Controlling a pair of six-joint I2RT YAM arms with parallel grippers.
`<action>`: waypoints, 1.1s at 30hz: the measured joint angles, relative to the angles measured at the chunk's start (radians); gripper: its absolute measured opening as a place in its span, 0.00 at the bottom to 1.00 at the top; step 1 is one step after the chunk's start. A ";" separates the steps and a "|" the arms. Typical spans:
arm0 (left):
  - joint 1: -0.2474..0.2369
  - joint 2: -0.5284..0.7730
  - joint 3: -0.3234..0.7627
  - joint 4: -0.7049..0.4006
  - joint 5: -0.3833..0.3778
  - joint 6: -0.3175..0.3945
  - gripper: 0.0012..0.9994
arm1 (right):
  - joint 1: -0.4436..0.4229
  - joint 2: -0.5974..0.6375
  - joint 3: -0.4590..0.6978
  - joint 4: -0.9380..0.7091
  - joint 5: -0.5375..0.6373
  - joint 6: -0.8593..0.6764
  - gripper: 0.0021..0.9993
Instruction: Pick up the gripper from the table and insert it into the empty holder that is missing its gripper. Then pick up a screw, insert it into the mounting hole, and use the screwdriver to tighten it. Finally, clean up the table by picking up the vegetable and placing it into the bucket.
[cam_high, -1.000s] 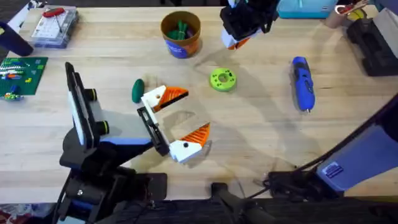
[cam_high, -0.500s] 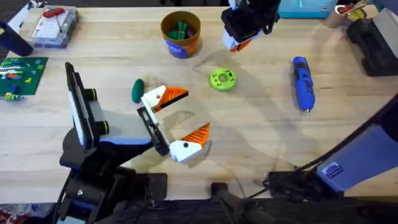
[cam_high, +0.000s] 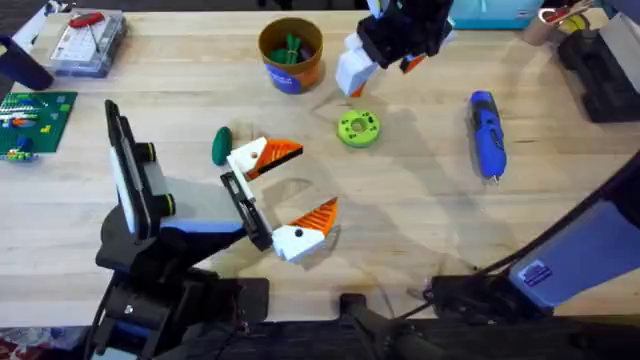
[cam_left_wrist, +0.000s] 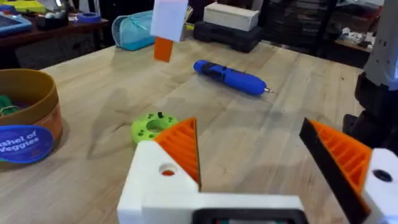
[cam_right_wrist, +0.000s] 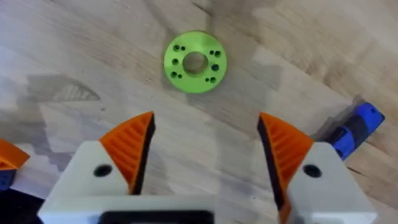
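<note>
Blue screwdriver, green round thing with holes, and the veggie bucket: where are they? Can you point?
screwdriver (cam_high: 487, 134), overhead view, middle of its blue body.
lime-green disc (cam_right_wrist: 194, 61), right wrist view, on its ring beside the centre hole.
bucket (cam_high: 291, 70), overhead view, on its side wall.

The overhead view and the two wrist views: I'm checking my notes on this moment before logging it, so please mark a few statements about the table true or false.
1. The blue screwdriver lies on the table, held by neither gripper. True.
2. The left gripper is shut on the green vegetable. False: its fingers are spread open and the vegetable lies beside it on the wood.
3. The right gripper is open above the lime-green disc. True.
4. The bucket lies tipped on its side. False: it stands upright.
5. The lime-green disc sits inside the bucket. False: it lies on the table apart from it.
</note>
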 joint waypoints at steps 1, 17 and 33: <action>0.000 0.000 0.000 0.000 0.000 0.000 0.99 | 0.000 0.000 0.000 -0.005 0.000 -0.002 0.98; 0.000 0.000 0.000 0.000 0.000 0.000 0.99 | -0.031 0.000 -0.128 0.098 -0.003 -0.002 1.00; 0.000 0.000 0.000 0.000 0.000 0.000 0.99 | -0.039 0.016 -0.260 0.266 -0.004 0.017 0.78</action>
